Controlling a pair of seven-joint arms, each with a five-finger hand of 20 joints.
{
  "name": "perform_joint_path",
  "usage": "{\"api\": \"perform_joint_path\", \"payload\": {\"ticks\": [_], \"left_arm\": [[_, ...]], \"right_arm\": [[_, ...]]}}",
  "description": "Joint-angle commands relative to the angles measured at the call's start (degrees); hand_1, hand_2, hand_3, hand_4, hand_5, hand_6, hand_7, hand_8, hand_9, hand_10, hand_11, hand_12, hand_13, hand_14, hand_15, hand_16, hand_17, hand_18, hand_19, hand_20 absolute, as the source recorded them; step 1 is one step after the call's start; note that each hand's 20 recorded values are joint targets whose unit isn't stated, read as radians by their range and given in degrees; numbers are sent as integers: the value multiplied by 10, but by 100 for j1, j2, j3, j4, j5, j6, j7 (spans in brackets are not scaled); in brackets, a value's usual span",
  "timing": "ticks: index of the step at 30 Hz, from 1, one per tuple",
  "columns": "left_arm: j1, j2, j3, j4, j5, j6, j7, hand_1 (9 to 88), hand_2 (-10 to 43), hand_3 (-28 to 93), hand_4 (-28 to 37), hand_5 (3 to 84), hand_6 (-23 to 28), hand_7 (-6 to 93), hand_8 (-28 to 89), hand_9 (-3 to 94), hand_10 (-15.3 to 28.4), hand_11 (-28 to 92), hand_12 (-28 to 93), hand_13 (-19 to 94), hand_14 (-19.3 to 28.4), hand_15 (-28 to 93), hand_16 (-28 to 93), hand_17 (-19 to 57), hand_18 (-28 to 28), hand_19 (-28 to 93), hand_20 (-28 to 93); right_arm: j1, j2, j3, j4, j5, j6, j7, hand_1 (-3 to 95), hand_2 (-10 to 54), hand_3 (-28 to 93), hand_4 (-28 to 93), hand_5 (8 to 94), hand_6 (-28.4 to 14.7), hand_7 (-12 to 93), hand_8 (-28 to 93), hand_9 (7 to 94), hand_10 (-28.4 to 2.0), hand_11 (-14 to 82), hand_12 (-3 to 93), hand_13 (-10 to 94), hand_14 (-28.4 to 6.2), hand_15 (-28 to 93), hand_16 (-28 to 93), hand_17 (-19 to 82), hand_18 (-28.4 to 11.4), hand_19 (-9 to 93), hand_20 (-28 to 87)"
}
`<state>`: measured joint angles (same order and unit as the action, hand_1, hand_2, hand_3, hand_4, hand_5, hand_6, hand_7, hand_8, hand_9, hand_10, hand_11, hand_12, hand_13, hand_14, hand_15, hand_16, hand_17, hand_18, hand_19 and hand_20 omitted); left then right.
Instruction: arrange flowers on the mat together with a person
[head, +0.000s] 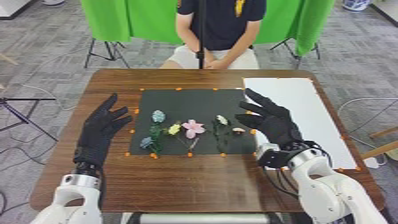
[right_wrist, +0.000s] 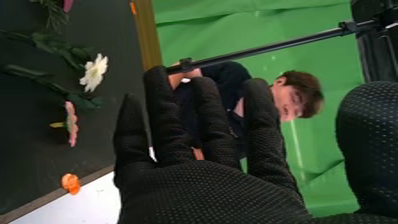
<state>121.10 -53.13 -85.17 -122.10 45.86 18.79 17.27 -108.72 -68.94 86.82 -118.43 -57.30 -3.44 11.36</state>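
Observation:
In the head view my right hand (head: 274, 121) is open over the mat's right edge and the white sheet, beside the flowers. My left hand (head: 102, 125) is open at the table's left, just off the dark mat (head: 187, 98). On the mat lie a pale blue flower (head: 158, 116), a blue-grey flower (head: 147, 142), a yellow flower (head: 174, 129), a pink flower (head: 194, 129), a white flower (head: 222, 120) and a small pink bloom (head: 238, 130). In the right wrist view my right hand (right_wrist: 195, 192) has straight fingers, near the white flower (right_wrist: 94, 73) and the small pink bloom (right_wrist: 71, 123).
A white sheet (head: 293, 100) lies on the right of the brown table (head: 218, 185). Orange bits (right_wrist: 70, 183) sit along the mat's edges. A dark upright pole (head: 202, 35) stands at the table's far side.

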Motion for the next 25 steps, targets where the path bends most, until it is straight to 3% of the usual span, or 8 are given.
{"api": "perform_joint_path", "payload": {"ticks": [1,7,9,16,25], "left_arm": [[11,21,44,7,-40,26,13,214,62,791,-283,316,26,108,-98,346,172,219,85,246,251,461,-85,-94,230,436,118],[43,31,47,4,-61,56,58,215,62,791,-283,316,26,109,-99,346,173,219,84,246,251,461,-85,-94,230,436,118],[38,-3,32,6,-38,-3,-24,214,62,792,-283,316,26,109,-99,346,173,219,85,246,250,461,-85,-94,230,436,118],[-54,78,90,23,-89,75,109,215,62,792,-283,314,26,110,-100,346,172,221,85,247,250,461,-85,-94,230,437,118],[-32,39,72,24,-64,42,69,216,61,793,-283,314,26,111,-100,346,172,220,84,246,250,461,-85,-94,230,438,118]], "right_arm": [[19,-56,-25,8,3,46,-31,145,55,775,-283,353,52,110,-113,393,-120,49,145,319,-183,242,174,-10,-189,407,176],[14,-52,-32,5,-17,62,-42,146,55,776,-283,354,52,111,-113,394,-120,49,145,321,-184,247,173,-10,-188,406,176],[-56,-54,-22,-31,13,108,-42,146,54,777,-283,354,52,110,-113,394,-120,48,145,322,-184,248,172,-10,-188,406,176],[86,-69,-61,32,-20,42,-76,146,54,777,-283,354,52,110,-112,394,-119,48,145,322,-184,249,170,-9,-188,406,176],[67,-46,-80,33,-25,63,-93,146,53,777,-283,354,53,110,-113,395,-120,49,145,323,-183,249,169,-10,-188,406,177]]}}
